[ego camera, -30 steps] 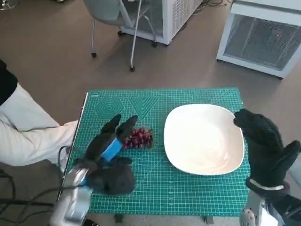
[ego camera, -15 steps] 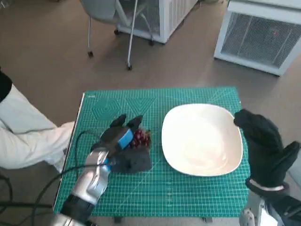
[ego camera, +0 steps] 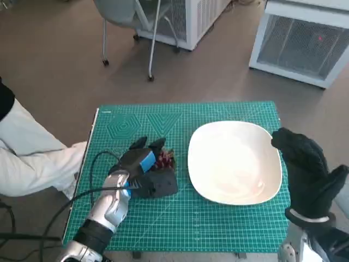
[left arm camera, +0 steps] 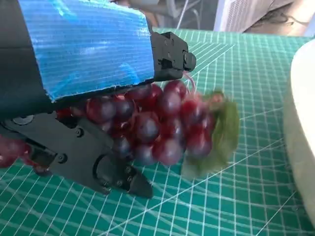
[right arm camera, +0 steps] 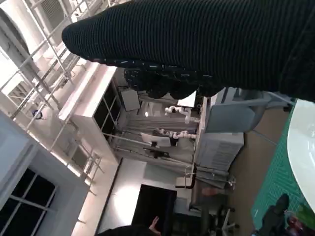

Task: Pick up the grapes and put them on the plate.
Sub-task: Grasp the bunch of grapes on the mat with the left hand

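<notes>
While the right hand (ego camera: 306, 173) in its black knitted glove stands upright at the near right corner of the table (ego camera: 218, 229), holding nothing and with its fingers loosely apart, the left hand (ego camera: 143, 170) lies low on the green cutting mat (ego camera: 185, 218) toward the table's left side. A black cable (ego camera: 82, 194) loops beside the silver left forearm.

The left hand's blue-taped back faces up, and its black fingers (ego camera: 143, 145) reach over the grapes (ego camera: 164, 159). In the left wrist view the dark red grapes (left arm camera: 157, 123) sit directly under the taped back of that hand (left arm camera: 88, 73), packed between its upper fingers and the black part beneath, so the hand is closed around the bunch. A blurred green leaf (left arm camera: 219, 130) sticks out on the side away from the palm. Whether the bunch is resting on the mat or raised off it cannot be told.

Just beyond the grapes, on the side toward the right hand, lies the white plate (ego camera: 235, 161), with the gloved hand touching or overlapping its far right rim. The plate's pale edge (left arm camera: 300, 128) also shows in the left wrist view, near the grapes but apart from them.

Farther off, past the table, are brown floor, chair legs (ego camera: 152, 43) and white cabinets (ego camera: 305, 43). A person's white trouser leg lies to the outside of the left arm.
</notes>
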Available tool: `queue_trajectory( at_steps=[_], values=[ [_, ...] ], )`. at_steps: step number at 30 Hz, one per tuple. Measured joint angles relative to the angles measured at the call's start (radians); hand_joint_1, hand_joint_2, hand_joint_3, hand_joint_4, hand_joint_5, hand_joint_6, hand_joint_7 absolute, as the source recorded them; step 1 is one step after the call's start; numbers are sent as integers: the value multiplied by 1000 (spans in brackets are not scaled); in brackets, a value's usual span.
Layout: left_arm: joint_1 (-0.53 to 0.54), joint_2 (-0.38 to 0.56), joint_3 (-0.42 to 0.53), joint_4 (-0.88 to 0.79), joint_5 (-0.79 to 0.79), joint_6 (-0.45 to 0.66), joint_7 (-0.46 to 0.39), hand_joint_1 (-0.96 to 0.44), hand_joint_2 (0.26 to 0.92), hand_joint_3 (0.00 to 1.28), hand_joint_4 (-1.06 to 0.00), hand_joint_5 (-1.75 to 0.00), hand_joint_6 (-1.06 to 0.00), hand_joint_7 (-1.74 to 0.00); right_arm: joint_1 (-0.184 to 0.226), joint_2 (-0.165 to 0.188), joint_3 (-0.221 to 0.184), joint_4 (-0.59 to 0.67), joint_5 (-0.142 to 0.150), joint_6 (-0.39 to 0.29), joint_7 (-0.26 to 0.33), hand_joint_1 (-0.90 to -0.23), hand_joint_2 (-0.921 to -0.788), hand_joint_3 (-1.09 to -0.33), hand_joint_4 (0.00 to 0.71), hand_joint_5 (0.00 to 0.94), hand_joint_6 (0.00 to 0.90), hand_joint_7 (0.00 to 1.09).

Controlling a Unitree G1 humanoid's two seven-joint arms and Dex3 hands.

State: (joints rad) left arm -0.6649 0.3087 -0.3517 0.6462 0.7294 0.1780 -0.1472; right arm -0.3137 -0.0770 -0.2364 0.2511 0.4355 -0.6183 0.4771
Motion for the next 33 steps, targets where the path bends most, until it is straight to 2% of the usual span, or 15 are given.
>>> queue_trajectory(
  at_steps=[13,24,26,28,29,30,32,33],
  values=[
    [-57,-7,-23,87,-23,20,11,-328,761,5,1,1,-172,0,0,0,1,0,0,0,0,-415,-921,-589,448,455,231,875],
    [-101,-12,-36,146,-38,32,20,-333,793,15,-4,-1,-185,-7,0,0,0,6,0,0,0,-420,-921,-585,448,458,233,873],
    [-110,-14,-37,162,-40,31,22,-308,800,15,-28,-8,-213,-16,-1,0,0,8,1,0,0,-421,-921,-584,448,458,234,873],
    [-119,-17,-37,178,-43,29,32,-211,828,17,-150,-20,-322,-30,-1,0,0,8,1,0,0,-422,-921,-584,448,458,234,872],
    [-123,-19,-38,187,-45,25,41,-138,846,28,-228,-93,-397,-37,-1,0,0,9,1,0,0,-422,-921,-584,448,458,234,872],
    [-126,-20,-37,197,-46,19,54,-40,867,61,-307,-271,-486,-49,-1,0,0,9,1,0,0,-422,-921,-584,448,458,234,872],
    [-129,-23,-37,218,-50,-2,95,135,893,156,-379,-784,-624,-75,-1,0,0,9,0,0,0,-423,-921,-584,448,459,235,871],
    [-130,-25,-37,227,-51,-15,118,185,902,198,-394,-1001,-657,-151,-1,0,0,9,0,0,0,-423,-921,-584,448,459,235,871]
  ],
)
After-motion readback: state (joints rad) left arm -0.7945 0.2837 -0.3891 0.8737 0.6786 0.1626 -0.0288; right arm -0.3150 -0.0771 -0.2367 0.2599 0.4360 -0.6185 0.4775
